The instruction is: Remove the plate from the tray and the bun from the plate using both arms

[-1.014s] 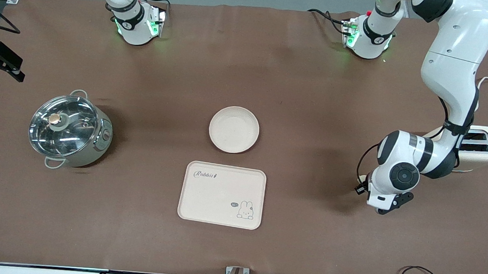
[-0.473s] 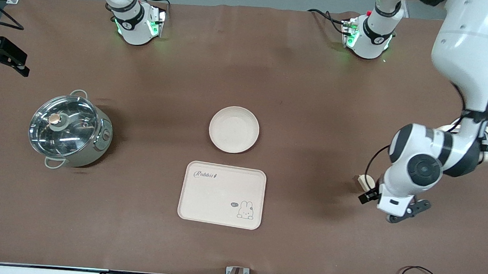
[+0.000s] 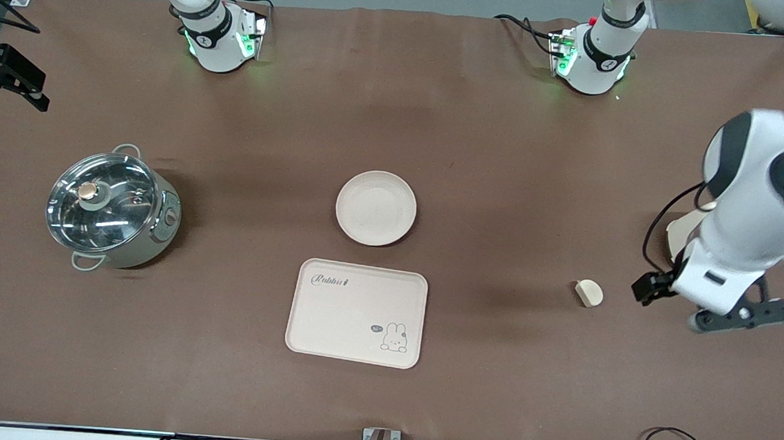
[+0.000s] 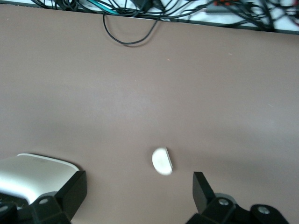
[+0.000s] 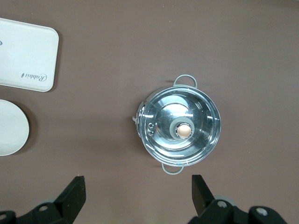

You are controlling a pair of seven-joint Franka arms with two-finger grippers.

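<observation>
The round cream plate (image 3: 375, 208) lies on the table's middle, just farther from the front camera than the rabbit tray (image 3: 356, 313). The small pale bun (image 3: 589, 293) lies alone on the brown table toward the left arm's end. My left gripper (image 3: 737, 316) is open and empty, up in the air beside the bun and near the toaster. In the left wrist view the bun (image 4: 162, 161) lies below my open left gripper (image 4: 138, 196). My right gripper (image 3: 9, 76) is open and empty, high over the table by the pot (image 5: 181, 125), with its fingertips (image 5: 74, 191) spread wide.
A steel pot with a glass lid (image 3: 111, 209) stands toward the right arm's end. A cream toaster (image 3: 679, 234) is mostly hidden by the left arm and shows in the left wrist view (image 4: 37, 170). The right wrist view shows the tray (image 5: 25, 55) and plate (image 5: 11, 127).
The left arm has risen and swung away from the bun toward its end of the table, leaving the bun uncovered on the table. The right gripper has shifted slightly.
</observation>
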